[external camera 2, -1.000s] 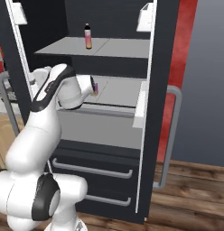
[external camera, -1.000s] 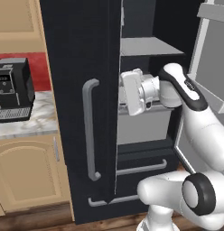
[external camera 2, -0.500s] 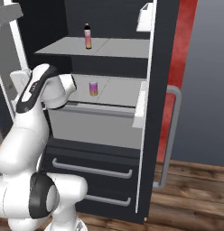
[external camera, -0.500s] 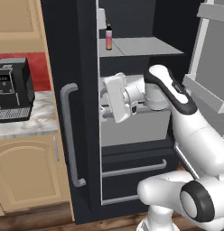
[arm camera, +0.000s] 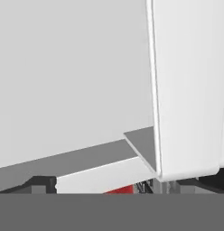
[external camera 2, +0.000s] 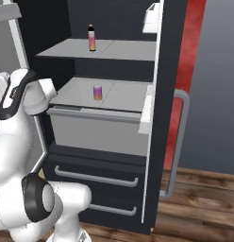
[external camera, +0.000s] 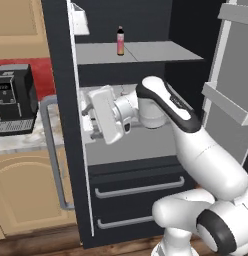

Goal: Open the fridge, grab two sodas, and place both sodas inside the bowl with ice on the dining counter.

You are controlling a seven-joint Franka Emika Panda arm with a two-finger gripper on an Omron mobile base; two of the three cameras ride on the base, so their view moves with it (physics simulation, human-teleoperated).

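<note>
The fridge stands with both doors swung open, its grey shelves showing. A slim pink-orange soda bottle stands on the upper shelf. On the lower shelf, in the right base view, a short purple-pink soda can stands upright. My gripper reaches left, pressed close to the inner side of the left door. In the hand view my gripper is open, nothing between its fingertips, facing the pale door lining and a door bin. The bowl and the dining counter are out of view.
A black coffee machine sits on the marbled worktop left of the fridge, above tan cabinets. The right door stands edge-on with its grey bar handle. Two lower drawers are shut. Wooden floor lies in front.
The left door has swung much wider with my hand pushing it leftward. My arm has moved left off the shelves, so the whole can now shows.
</note>
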